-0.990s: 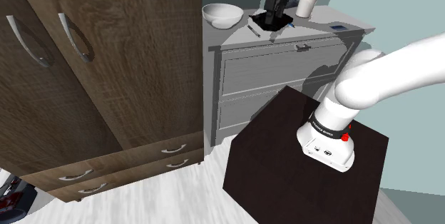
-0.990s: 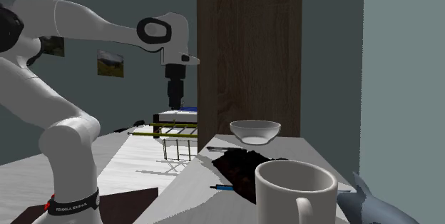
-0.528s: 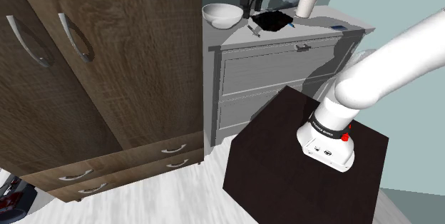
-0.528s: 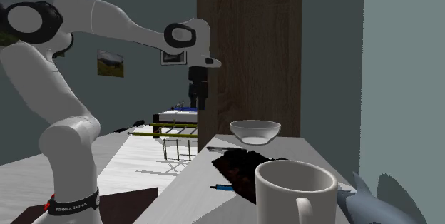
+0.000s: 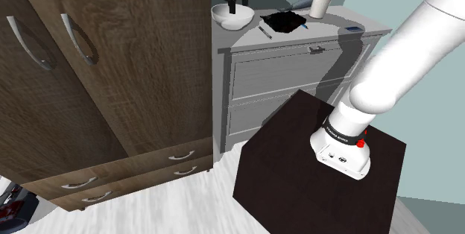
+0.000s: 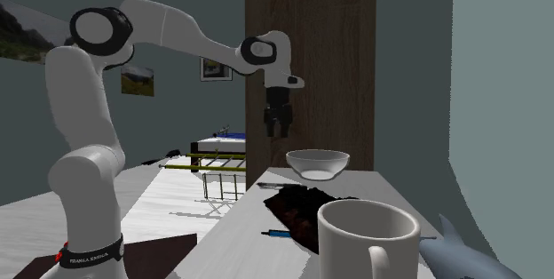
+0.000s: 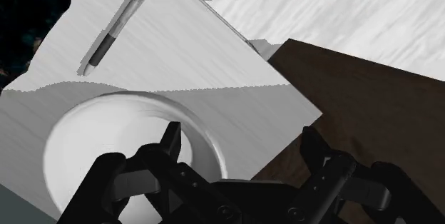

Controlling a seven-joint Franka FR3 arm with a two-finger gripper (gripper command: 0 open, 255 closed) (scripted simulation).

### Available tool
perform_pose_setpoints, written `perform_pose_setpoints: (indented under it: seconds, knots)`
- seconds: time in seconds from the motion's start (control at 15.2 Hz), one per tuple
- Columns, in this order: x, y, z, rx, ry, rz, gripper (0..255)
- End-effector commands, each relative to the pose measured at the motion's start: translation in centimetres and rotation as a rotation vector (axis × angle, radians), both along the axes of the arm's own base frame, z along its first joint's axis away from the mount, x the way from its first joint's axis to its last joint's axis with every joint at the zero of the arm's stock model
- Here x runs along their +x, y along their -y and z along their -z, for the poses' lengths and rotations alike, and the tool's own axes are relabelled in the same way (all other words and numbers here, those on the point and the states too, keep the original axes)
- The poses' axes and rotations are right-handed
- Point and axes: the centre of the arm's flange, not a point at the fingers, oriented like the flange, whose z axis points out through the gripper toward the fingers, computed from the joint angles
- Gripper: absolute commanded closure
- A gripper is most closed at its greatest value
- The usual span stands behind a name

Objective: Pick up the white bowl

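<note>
Now the white bowl [image 5: 232,15] sits upright on the grey dresser [image 5: 298,65], near the corner of its top that meets the dark wooden wardrobe [image 5: 97,68]. In the shoulder view the bowl lies at about 9 o'clock from the black mat [image 5: 285,21], with a grey pen [image 5: 264,30] between the two and a white mug [image 5: 321,6] at about 2 o'clock from the mat. The gripper [image 5: 237,5] points down at 12 o'clock of the bowl, its jaws spread. In the second exterior view the gripper [image 6: 277,131] hangs in the air at about 10 o'clock from the bowl [image 6: 317,163], clear of it, and the mug [image 6: 368,237] stands large in front. In the wrist view the gripper [image 7: 242,144] holds nothing between its parted fingers [image 7: 171,140]; one finger is above the rim of the bowl [image 7: 107,144], the other above dark wood, and the pen [image 7: 114,26] lies on the dresser top beyond the bowl.
</note>
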Motion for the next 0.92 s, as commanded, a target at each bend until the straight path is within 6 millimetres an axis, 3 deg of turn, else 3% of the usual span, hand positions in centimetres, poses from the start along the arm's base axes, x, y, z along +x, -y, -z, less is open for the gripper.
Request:
perform_pose_setpoints:
  seconds: [0.0, 0.33, 0.86]
  knots:
    - [2.7, -0.1, 0.3, -0.010, 0.000, -0.006, 0]
    - [8.6, -0.8, 0.8, -0.033, 0.001, -0.020, 0]
    - [8.6, -0.8, 4.8, -0.033, 0.001, -0.020, 0]
